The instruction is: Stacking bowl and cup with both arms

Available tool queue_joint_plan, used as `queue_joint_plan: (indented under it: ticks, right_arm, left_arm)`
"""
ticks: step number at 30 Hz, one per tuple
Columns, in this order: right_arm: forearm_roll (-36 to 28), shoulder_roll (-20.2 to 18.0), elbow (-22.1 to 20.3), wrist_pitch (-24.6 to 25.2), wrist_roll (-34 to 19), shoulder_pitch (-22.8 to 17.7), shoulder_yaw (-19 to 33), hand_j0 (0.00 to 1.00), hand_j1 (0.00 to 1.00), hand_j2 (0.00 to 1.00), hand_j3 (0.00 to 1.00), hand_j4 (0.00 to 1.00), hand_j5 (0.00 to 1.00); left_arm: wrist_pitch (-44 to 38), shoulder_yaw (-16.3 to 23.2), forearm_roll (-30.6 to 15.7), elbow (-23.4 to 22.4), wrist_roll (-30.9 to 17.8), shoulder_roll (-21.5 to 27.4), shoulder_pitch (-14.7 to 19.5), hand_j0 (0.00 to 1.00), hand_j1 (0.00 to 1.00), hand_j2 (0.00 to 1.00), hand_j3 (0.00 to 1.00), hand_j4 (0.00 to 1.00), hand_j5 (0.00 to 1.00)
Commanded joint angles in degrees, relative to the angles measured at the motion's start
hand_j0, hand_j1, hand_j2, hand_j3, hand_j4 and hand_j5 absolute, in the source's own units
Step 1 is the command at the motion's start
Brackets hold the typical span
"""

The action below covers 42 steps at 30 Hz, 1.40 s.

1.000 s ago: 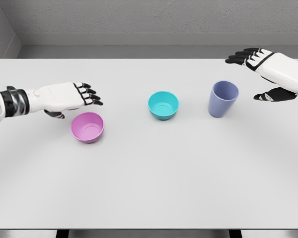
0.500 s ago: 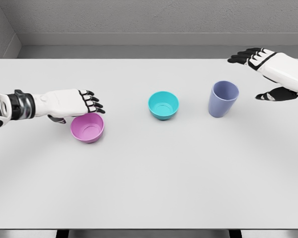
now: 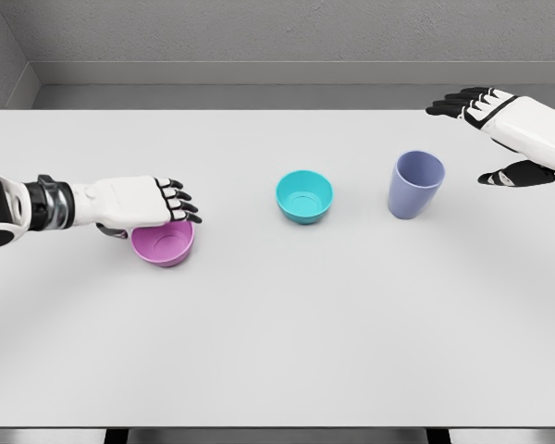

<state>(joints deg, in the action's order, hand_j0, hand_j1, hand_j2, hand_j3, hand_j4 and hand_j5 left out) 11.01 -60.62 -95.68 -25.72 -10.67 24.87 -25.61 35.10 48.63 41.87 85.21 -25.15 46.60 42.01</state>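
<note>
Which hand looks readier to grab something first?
The left hand: it sits right over the pink bowl's rim, while the right hand hangs open beside the purple cup, clearly apart.

Bright, even light; soft shadows; sharp.

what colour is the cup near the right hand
Pale periwinkle blue cup, clearest in the head view.

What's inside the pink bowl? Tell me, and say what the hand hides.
The visible part of the pink bowl shows only its bare inner wall and floor, no object. The left hand lies over its back-left rim, hiding that part of the rim and interior.
</note>
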Motion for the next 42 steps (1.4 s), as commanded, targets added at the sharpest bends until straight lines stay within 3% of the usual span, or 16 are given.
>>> queue_joint_plan:
  ticks: [1, 16, 24, 35, 42]
  right_arm:
    - [-0.3, 0.0, 0.1, 0.1, 0.0, 0.0, 0.0, 1.0, 1.0, 1.0, 1.0, 1.0, 1.0]
    - [-0.3, 0.2, 0.1, 0.0, 0.0, 0.0, 0.0, 1.0, 1.0, 1.0, 1.0, 1.0, 1.0]
    - [-0.3, 0.4, 0.2, 0.0, 0.0, 0.0, 0.0, 1.0, 1.0, 1.0, 1.0, 1.0, 1.0]
    - [-0.3, 0.4, 0.1, 0.0, 0.0, 0.0, 0.0, 1.0, 1.0, 1.0, 1.0, 1.0, 1.0]
    - [-0.3, 0.4, 0.2, 0.0, 0.0, 0.0, 0.0, 1.0, 1.0, 1.0, 1.0, 1.0, 1.0]
  left_arm:
    - [-0.1, 0.1, 0.0, 0.4, -0.1, 0.1, 0.0, 1.0, 1.0, 1.0, 1.0, 1.0, 1.0]
    - [-0.1, 0.4, 0.0, 0.7, -0.1, 0.1, -0.4, 1.0, 1.0, 1.0, 1.0, 1.0, 1.0]
    - [-0.1, 0.4, 0.0, 1.1, -2.3, 0.2, -0.4, 0.76, 0.76, 0.76, 0.76, 0.76, 0.76]
    - [-0.1, 0.1, -0.6, 1.0, -2.3, -0.4, 0.0, 0.59, 0.59, 0.59, 0.59, 0.59, 0.59]
    - [-0.1, -1.4, -1.2, 0.9, -2.3, -2.3, 0.2, 0.56, 0.56, 0.56, 0.56, 0.56, 0.56]
